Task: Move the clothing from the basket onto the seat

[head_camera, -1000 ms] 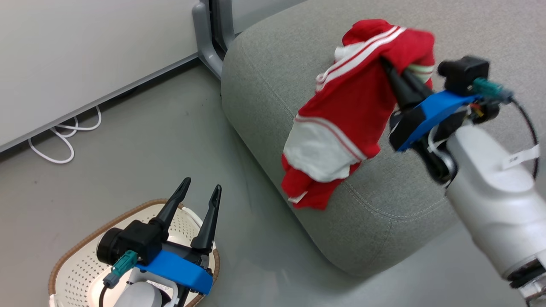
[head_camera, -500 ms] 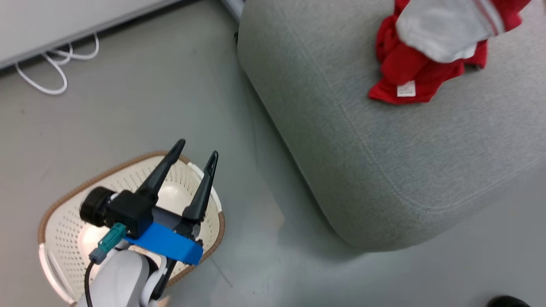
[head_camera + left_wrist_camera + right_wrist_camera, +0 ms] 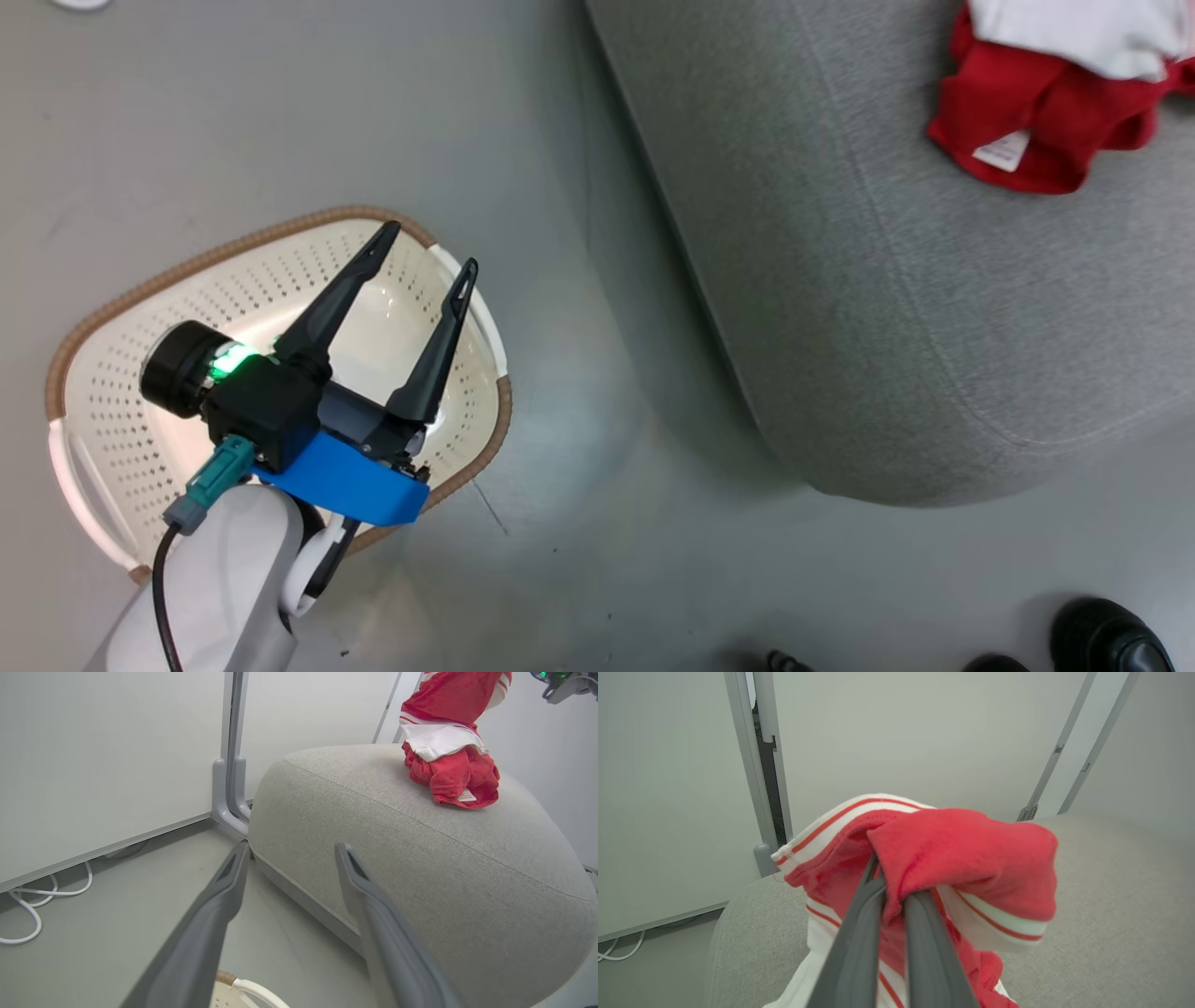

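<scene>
The right gripper (image 3: 888, 879) is nearly closed, pinching the red striped garment (image 3: 966, 858), which trails onto the grey seat (image 3: 1111, 896) below. The left gripper (image 3: 429, 250) gapes empty above the basket (image 3: 271, 235).

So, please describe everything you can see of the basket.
The basket is oval, of cream plastic with perforated walls, a brown woven rim and white handles. It stands upright on the grey floor, beside the seat, apart from it. What shows of its inside is bare. The open left gripper hangs above it.
</scene>
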You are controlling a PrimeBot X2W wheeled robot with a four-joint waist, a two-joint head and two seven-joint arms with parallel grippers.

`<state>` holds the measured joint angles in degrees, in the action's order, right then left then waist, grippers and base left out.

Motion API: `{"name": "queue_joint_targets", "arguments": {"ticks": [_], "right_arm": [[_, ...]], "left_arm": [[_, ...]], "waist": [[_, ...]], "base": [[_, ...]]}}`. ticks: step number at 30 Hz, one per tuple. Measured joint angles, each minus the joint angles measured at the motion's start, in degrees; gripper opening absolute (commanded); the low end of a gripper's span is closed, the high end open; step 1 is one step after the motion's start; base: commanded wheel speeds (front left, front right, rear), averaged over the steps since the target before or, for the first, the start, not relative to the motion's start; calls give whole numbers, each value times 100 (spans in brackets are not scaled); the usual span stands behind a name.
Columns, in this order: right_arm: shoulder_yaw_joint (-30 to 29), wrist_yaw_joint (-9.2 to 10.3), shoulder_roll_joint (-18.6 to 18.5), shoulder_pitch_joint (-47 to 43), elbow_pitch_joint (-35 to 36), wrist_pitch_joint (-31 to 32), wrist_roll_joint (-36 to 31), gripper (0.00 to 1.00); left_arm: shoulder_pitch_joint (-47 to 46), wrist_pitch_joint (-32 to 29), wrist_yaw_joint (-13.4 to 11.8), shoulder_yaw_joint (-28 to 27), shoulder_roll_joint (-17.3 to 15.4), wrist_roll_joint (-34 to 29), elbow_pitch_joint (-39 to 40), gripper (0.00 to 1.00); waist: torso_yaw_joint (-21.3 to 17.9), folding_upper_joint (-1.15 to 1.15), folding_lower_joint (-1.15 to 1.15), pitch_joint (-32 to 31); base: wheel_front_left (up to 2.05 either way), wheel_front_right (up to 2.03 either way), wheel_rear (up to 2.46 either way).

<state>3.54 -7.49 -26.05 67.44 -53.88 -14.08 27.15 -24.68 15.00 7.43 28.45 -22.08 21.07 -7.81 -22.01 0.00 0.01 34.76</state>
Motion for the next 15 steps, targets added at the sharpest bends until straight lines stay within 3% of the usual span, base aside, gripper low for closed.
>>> {"name": "queue_joint_targets", "arguments": {"ticks": [4,15], "right_arm": [[-174,0,238,-209,-293,-48,-58,0],[-506,0,390,-394,-539,-89,-179,0]], "left_arm": [[-49,-1,0,10,-82,-19,40,100],[-136,-1,0,20,-102,-49,57,100]], "waist": [[97,0,0,240],[341,0,0,411]], "base": [[0,0,0],[0,0,0]]}}
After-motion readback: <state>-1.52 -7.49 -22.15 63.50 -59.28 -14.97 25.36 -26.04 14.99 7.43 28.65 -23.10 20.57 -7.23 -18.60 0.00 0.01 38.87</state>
